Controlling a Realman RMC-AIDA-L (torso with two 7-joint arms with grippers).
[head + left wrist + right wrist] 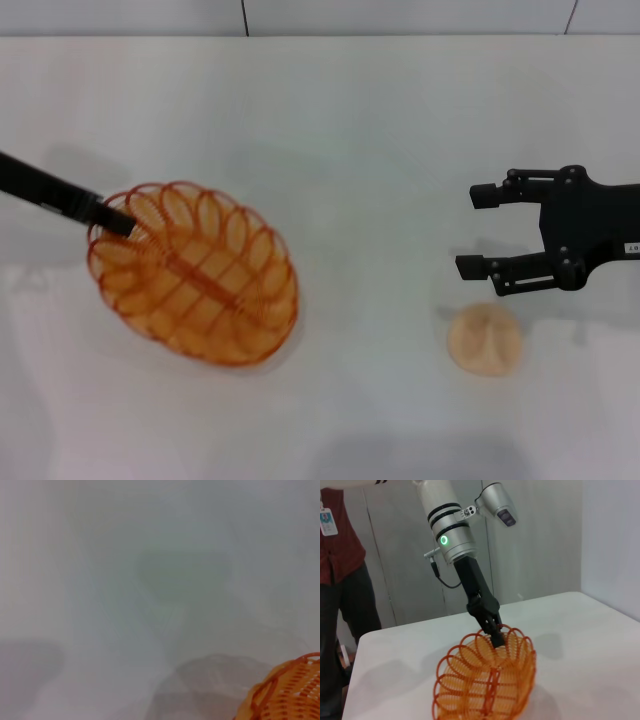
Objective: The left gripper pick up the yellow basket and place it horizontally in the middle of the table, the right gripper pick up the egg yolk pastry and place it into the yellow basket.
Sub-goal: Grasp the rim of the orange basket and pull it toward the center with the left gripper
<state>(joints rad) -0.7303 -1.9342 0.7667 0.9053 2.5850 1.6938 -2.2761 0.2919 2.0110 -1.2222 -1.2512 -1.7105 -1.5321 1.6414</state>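
The yellow basket [195, 275] is on the left of the white table [350, 130], its long axis running diagonally. My left gripper [118, 225] comes in from the left and is shut on the basket's far-left rim. In the right wrist view the left gripper [496, 636] pinches the rim of the basket [485, 680], which is tipped up on one side. A corner of the basket [290, 692] shows in the left wrist view. The egg yolk pastry [485, 340] lies on the table at the right. My right gripper [470, 231] hovers open just behind it, holding nothing.
A person in a red top [340, 555] stands beyond the table's far left edge. The table's back edge [320, 36] meets a wall. Bare tabletop [370, 300] lies between basket and pastry.
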